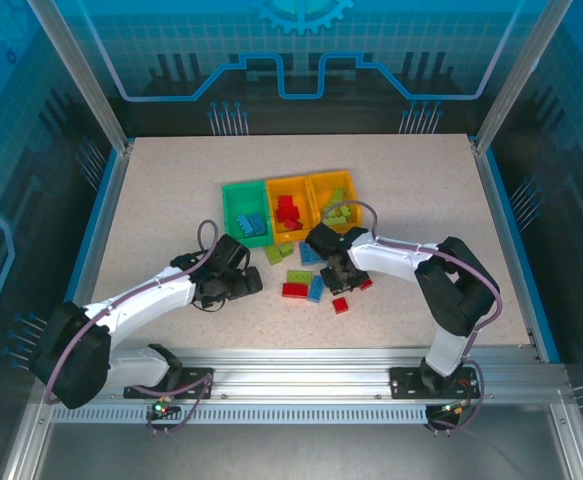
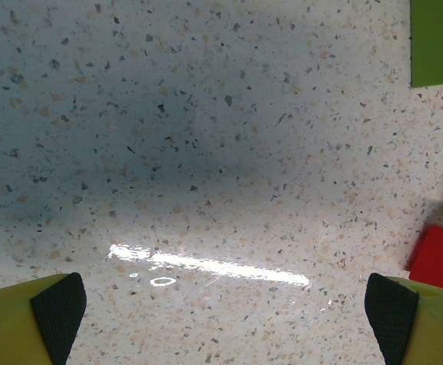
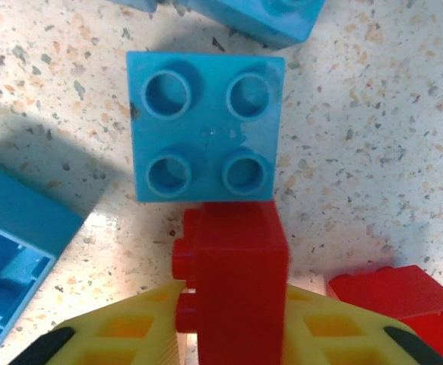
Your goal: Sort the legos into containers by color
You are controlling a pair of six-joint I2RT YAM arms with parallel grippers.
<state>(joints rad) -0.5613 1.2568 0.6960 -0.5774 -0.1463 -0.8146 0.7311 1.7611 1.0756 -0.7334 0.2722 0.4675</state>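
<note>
— Left gripper (image 1: 254, 285), how does it stand?

— Released, jaws spread wide, low over the bare speckled table (image 1: 161, 210). In its wrist view the black pads (image 2: 58, 308) sit in the two bottom corners with only tabletop between them. A lime brick (image 2: 438, 42) lies at the upper right edge and a red brick corner (image 2: 440, 258) shows at the right.

— And the containers?

— Three side by side in a row at mid-table. The green bin (image 1: 243, 185) on the left holds blue bricks (image 1: 253, 226), the middle orange bin (image 1: 291, 181) holds red bricks (image 1: 289, 212), and the right orange bin (image 1: 333, 177) holds lime bricks (image 1: 339, 214).

— Any legos loose?

— A scatter just in front of the bins, between the two grippers. A long red brick (image 1: 294, 290) touches a blue brick (image 1: 316, 289), and a small red brick (image 1: 340, 305) lies nearest the arm bases.

— Right gripper (image 1: 338, 276)?

— Down in that scatter, clenched on a held red brick (image 3: 232, 266) turned on its side, its studs pointing left in the wrist view and the yellow fingers (image 3: 130, 334) against both flanks. Whether it is off the table I cannot tell. Just beyond it sits a blue two-by-two brick (image 3: 204, 137), studs up. A hollow-side-up blue brick (image 3: 12, 251) lies to the left and another red brick (image 3: 400, 304) to the right.
</note>
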